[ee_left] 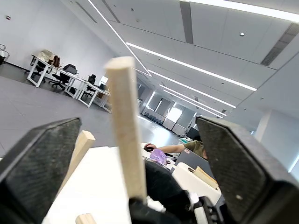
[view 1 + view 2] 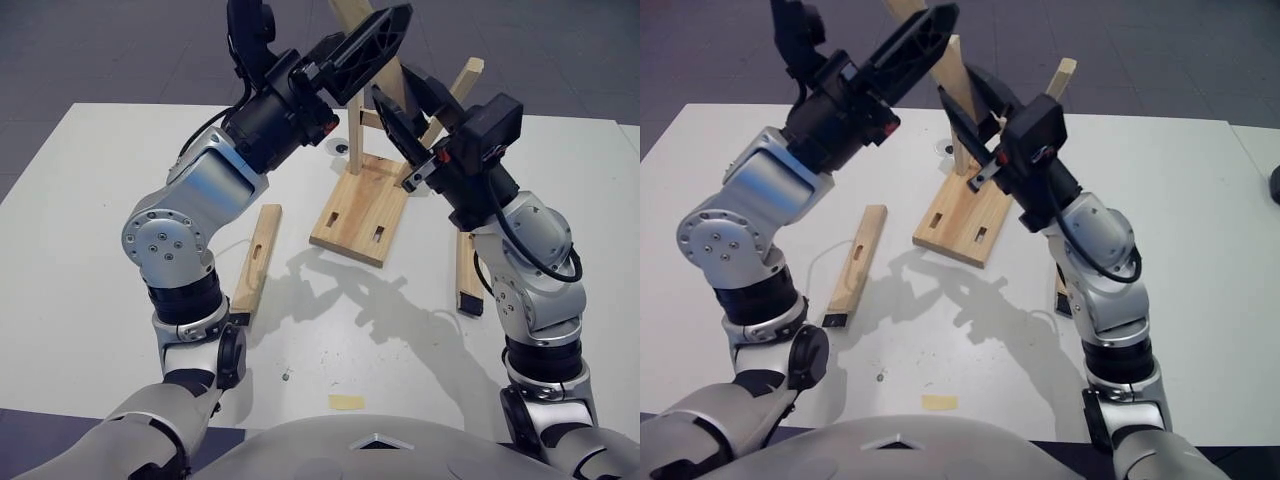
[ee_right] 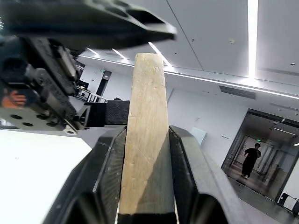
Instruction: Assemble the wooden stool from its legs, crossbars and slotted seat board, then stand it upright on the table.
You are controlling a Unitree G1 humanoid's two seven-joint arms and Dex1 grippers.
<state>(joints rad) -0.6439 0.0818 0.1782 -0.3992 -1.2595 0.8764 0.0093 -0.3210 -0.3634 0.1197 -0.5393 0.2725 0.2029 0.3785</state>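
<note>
On the white tabletop (image 2: 90, 200) the slotted seat board (image 2: 355, 215) lies flat, midway between the side edges and nearer the far edge, with legs standing up out of it, one upright (image 2: 355, 130) and one leaning toward the right edge (image 2: 465, 80). One loose slotted piece (image 2: 257, 255) lies flat toward the left edge and another (image 2: 466, 275) toward the right. Above the board, the left gripper (image 2: 375, 42) has its fingers spread wide around a leg top (image 1: 124, 116) without touching it, while the right gripper (image 2: 395, 88) pinches a loose leg (image 3: 147, 140) between its pads.
</note>
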